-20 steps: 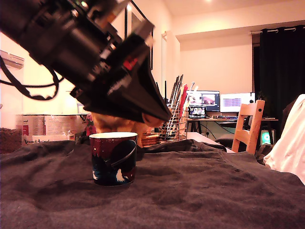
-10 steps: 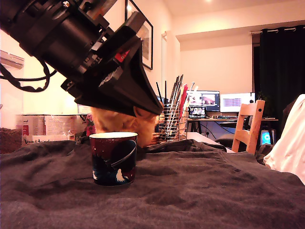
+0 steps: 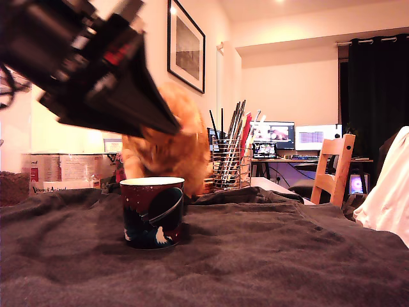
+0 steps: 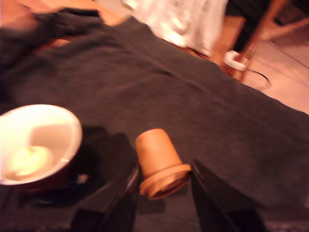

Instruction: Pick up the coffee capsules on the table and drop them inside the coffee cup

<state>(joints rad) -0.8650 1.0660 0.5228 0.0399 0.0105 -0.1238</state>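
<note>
Exterior view: the arm with its gripper (image 3: 167,128) crosses the upper left of the frame, blurred, its tip pointing down toward the exterior view's right. Compared with the frames one second and half a second earlier, the whole assembly sits higher and farther toward the exterior view's left, so its tip now hangs above the coffee cup (image 3: 152,212) instead of beyond the cup's right side. The cup stands upright on the table (image 3: 275,256) in the same spot as before. With the arm shifted, more of an orange furry shape (image 3: 176,150) behind the cup is uncovered, as is the wire mesh holder (image 3: 231,163) beside it.

Wrist view: the two dark fingers (image 4: 212,193) are spread moderately, with the coffee capsule (image 4: 159,164) between them, flanged end toward the camera. It appears held at the flange, though motion blur leaves the contact unclear. The capsule is beside the cup (image 4: 38,145), not over its opening. A pale rounded object (image 4: 29,162) lies in the cup's white interior; what it is cannot be told.
</note>
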